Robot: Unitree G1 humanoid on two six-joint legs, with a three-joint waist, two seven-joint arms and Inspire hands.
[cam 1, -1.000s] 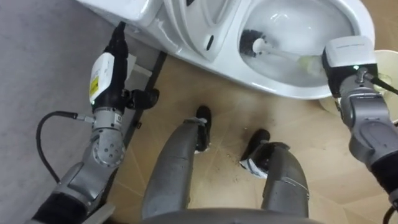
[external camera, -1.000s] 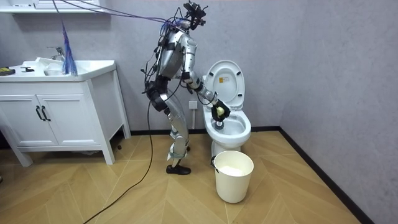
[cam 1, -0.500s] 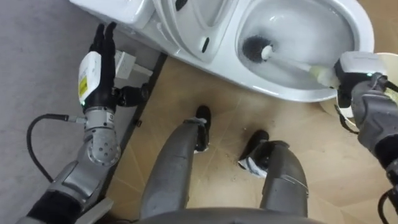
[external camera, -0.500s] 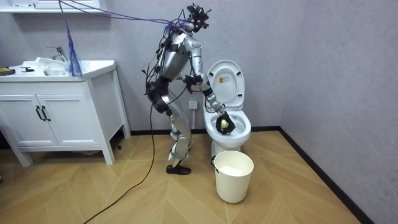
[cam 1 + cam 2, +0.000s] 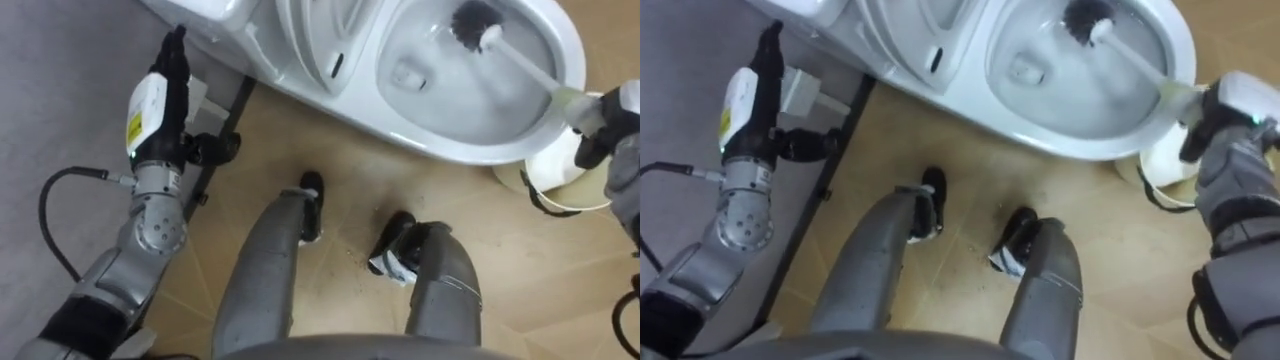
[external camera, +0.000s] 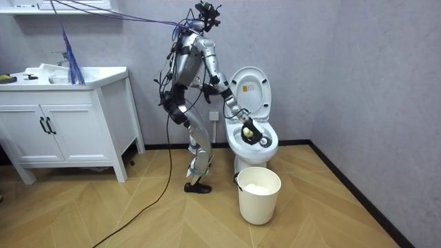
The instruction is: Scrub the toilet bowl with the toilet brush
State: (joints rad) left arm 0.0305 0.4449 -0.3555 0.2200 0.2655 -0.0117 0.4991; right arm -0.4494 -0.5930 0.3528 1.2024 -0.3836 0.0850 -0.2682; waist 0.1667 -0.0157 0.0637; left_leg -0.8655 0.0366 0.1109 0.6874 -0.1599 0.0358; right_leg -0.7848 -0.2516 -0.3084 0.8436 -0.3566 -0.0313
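Note:
The white toilet (image 5: 440,145) stands with its seat and lid (image 6: 249,88) up. A toilet brush with a black head (image 5: 468,22) and a white handle (image 5: 525,68) reaches into the bowl, its head against the far inner wall. My right hand (image 5: 1230,120) is shut on the brush's pale green grip (image 5: 1177,98) just outside the bowl's right rim. My left hand (image 5: 165,85) is open, fingers straight, held up beside the toilet's base on the left. In the room view I stand bent over the toilet, my right arm (image 6: 231,110) stretched to the bowl.
A cream bucket (image 6: 259,194) stands on the wood floor in front of the toilet, partly under my right hand (image 5: 560,185). A wall socket (image 5: 800,92) sits by my left hand. A white sink cabinet (image 6: 62,124) is at the room view's left.
The brush head has swept from the near left of the bowl to its far side. My right hand moved right along the rim. My left hand stayed put.

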